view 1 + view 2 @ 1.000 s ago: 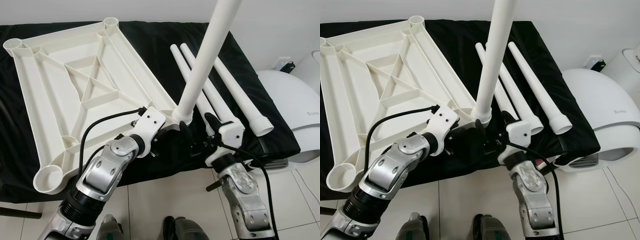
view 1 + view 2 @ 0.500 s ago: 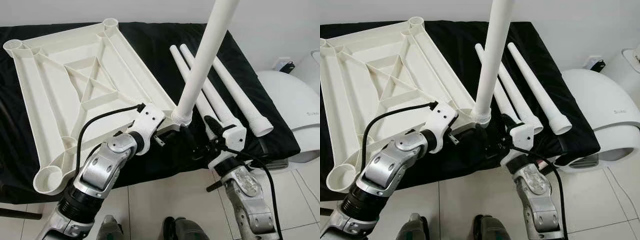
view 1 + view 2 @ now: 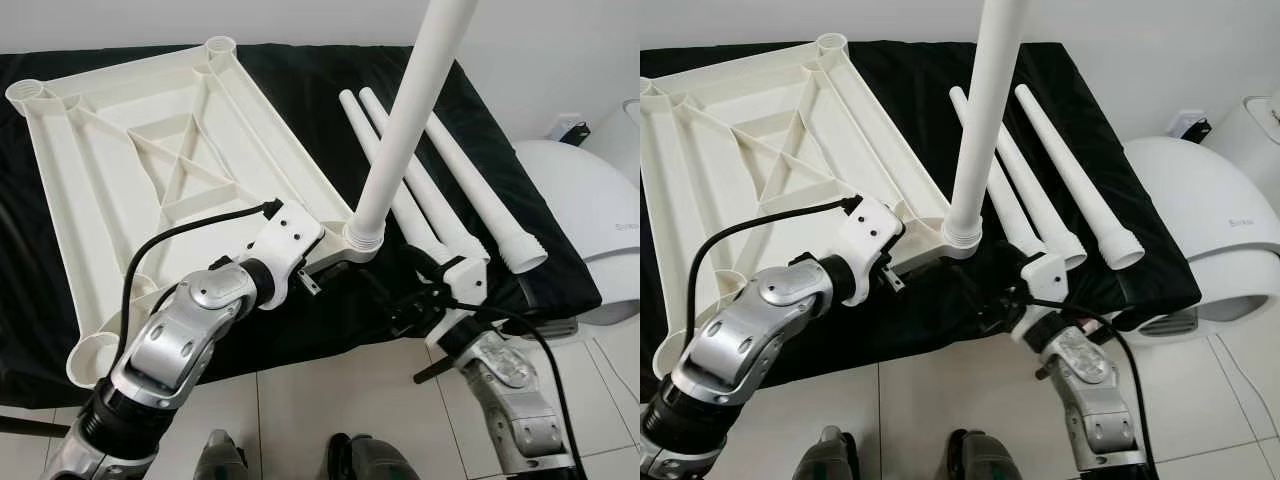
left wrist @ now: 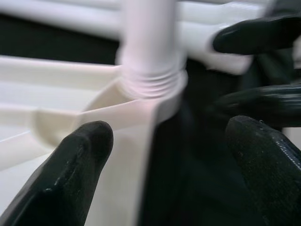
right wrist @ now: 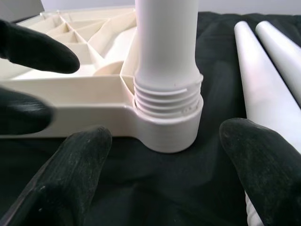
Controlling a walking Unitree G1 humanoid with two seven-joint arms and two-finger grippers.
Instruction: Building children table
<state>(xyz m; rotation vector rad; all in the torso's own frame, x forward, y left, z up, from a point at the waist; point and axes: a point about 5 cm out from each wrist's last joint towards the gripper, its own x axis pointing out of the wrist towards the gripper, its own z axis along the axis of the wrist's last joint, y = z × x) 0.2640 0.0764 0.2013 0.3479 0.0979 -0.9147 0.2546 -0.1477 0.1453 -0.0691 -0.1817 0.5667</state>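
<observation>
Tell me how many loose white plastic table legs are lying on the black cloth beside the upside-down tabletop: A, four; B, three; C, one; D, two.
B: three white plastic table legs lie side by side on the black cloth, while a fourth leg stands upright in the corner socket of the upside-down white plastic tabletop.

We are extending both silver arms forward. The left gripper [image 4: 160,160] is holding its fingers [image 4: 77,174] spread apart. The right gripper [image 5: 164,174] is facing it from the opposite side, its fingers [image 5: 256,165] likewise parted and gripping nothing.
</observation>
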